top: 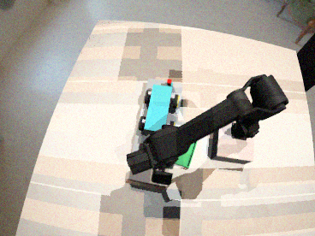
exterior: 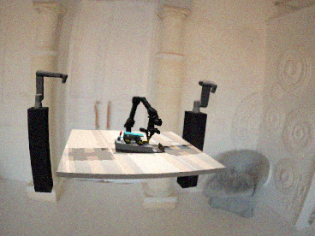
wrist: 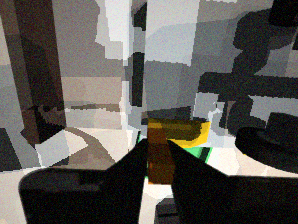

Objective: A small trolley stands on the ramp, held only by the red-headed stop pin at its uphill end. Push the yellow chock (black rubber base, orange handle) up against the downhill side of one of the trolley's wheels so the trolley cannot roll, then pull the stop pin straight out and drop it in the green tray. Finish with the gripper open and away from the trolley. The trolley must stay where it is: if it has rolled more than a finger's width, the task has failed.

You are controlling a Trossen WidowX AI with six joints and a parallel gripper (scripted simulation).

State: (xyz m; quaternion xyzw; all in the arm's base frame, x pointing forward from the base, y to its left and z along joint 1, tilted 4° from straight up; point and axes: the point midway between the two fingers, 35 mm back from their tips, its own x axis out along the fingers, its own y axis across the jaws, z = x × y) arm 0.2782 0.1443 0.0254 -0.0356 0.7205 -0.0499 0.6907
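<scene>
The cyan trolley stands on the grey ramp. The red-headed stop pin is upright at its uphill end. My gripper is shut on the chock's orange handle. The chock's yellow body shows just beyond the fingertips, downhill of the trolley. A dark trolley wheel is right of the chock in the wrist view, with a gap between them. Whether the chock touches the ramp is unclear. The green tray lies beside the ramp, partly hidden.
The arm crosses over the tray and the lower ramp in the top view. A raised dark lip closes the ramp's low end. A pale box with dark sides stands beyond the tray, near the arm's base. Strong shadows cross the table.
</scene>
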